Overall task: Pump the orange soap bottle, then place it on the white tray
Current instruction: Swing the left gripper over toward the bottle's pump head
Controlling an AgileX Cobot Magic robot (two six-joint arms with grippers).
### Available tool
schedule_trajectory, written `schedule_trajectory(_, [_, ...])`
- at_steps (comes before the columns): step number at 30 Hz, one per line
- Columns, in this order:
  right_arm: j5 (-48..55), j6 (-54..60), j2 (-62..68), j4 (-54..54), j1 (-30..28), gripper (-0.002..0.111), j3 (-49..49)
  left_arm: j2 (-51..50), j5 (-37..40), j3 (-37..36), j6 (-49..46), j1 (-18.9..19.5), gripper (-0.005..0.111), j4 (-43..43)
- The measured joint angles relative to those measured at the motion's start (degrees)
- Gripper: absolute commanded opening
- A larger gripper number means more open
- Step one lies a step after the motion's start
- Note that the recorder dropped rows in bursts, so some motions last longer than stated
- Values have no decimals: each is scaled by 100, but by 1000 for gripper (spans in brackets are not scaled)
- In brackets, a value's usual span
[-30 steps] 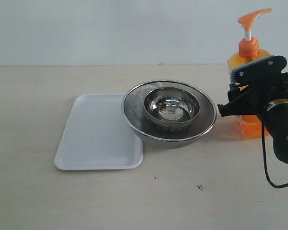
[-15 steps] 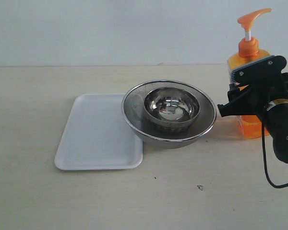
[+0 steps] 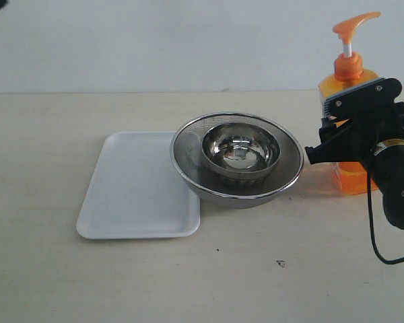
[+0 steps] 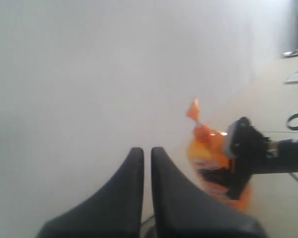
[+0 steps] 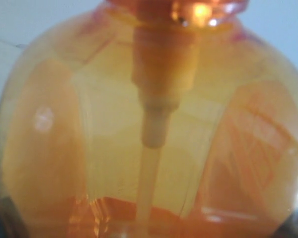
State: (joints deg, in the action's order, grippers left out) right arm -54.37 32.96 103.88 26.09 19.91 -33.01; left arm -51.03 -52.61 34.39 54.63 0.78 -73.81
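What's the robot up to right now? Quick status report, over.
Left gripper shut, aloft, empty. Right gripper clamped on orange soap bottle, upright on table, pump unpressed. Steel bowls sit between it and white tray.

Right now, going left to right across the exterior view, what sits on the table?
white tray → steel mesh bowl with a smaller steel bowl nested inside → orange soap bottle

tray left of bowls, bottle right
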Motion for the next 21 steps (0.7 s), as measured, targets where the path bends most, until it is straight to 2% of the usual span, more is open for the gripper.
schedule_trajectory(3, [0, 0, 0, 0, 0, 1, 0, -858, -876, 224, 69, 0, 5, 37])
schedule_trajectory(6, [0, 0, 0, 0, 0, 1, 0, -1453, -1448, 305, 69, 0, 5, 507])
schedule_trajectory(11, [0, 0, 0, -30, 0, 1, 0, -2039, -1648, 329, 69, 0, 5, 1479])
schedule_trajectory(15, [58, 46, 0, -293, 0, 1, 0, -2255, -1573, 565, 69, -90, 5, 1568])
schedule_trajectory(17, [98, 81, 0, -454, 0, 1, -11, -2309, -1305, 912, 69, -307, 5, 1298])
schedule_trajectory(21, [247, 90, 0, -588, 0, 1, -105, -2459, -218, 1780, 82, -908, 5, 579])
